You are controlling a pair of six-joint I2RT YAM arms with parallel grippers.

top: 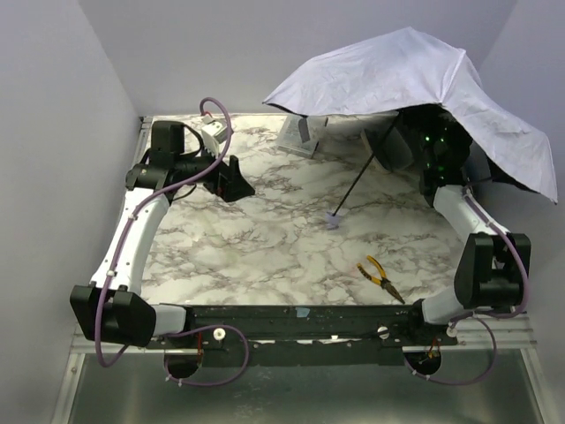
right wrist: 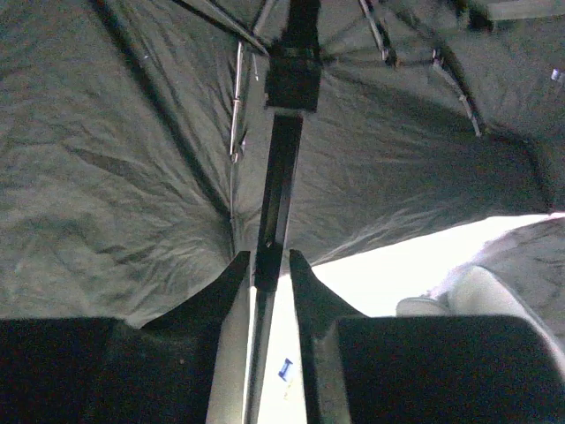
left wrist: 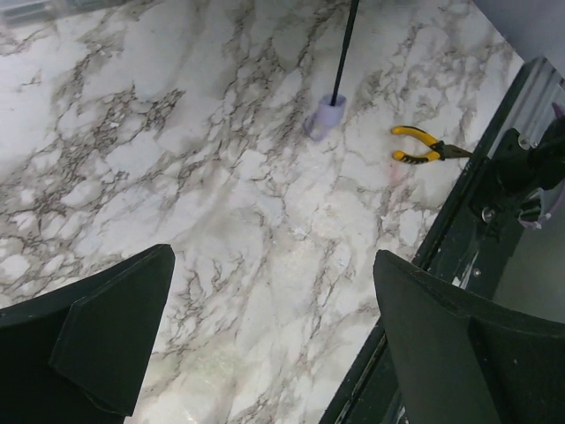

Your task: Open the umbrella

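The umbrella point(top: 397, 75) stands spread at the back right, pale canopy up and tilted, its black underside point(right wrist: 115, 177) filling the right wrist view. Its thin black shaft point(top: 362, 177) slants down to the small pale handle point(top: 334, 220), which rests on the marble; the left wrist view shows that handle point(left wrist: 323, 117) too. My right gripper point(right wrist: 269, 258) is under the canopy, with its fingers narrowly apart on either side of the shaft point(right wrist: 281, 168) and slim gaps showing. In the top view it is mostly hidden by fabric. My left gripper point(top: 237, 185) hovers wide open and empty point(left wrist: 274, 256) over the left of the table.
Yellow-handled pliers point(top: 380, 276) lie near the front right edge, also seen as pliers point(left wrist: 419, 146) in the left wrist view. A clear plastic box point(top: 300, 134) sits at the back under the canopy's edge. Walls close in the table on the left, back and right.
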